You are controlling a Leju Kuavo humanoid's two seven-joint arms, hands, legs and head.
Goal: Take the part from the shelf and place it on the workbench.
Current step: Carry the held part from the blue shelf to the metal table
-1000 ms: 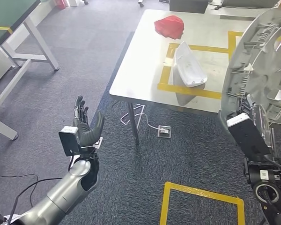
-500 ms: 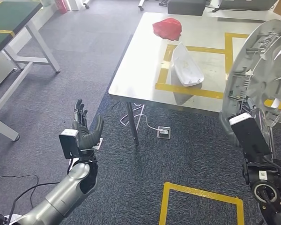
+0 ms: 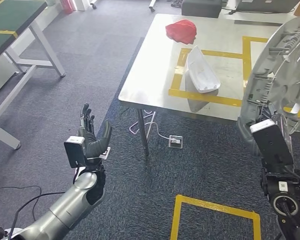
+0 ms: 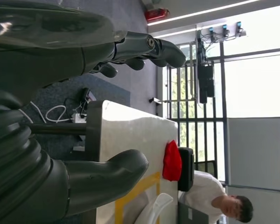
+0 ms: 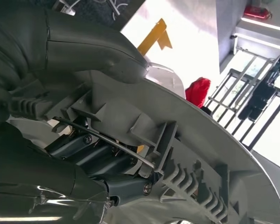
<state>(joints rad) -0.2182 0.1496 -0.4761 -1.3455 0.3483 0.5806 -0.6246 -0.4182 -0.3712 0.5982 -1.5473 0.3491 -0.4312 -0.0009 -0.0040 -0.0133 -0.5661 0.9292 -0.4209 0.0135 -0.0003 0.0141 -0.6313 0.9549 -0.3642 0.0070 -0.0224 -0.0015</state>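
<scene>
One hand, the right hand (image 3: pixel 267 131), grips the large grey wheel cover (image 3: pixel 282 70) upright over the workbench (image 3: pixel 152 75) near edge, so it may tip or strike the white part (image 3: pixel 200 70); left hand (image 3: pixel 91 135) hangs open, empty.

The left arm (image 3: pixel 65 210) is a smooth silver tube ending in a dark joint, with thin black cables trailing beside it. A small grey camera box (image 3: pixel 74 151) sits just behind the left hand (image 3: pixel 91 134), whose fingers are dark grey and black. By the right hand (image 5: pixel 79 51) are a grey ribbed cover, a thick grey thumb and small screws. Its wrist (image 3: pixel 282 192) is black, with a round ring and a white label.
</scene>
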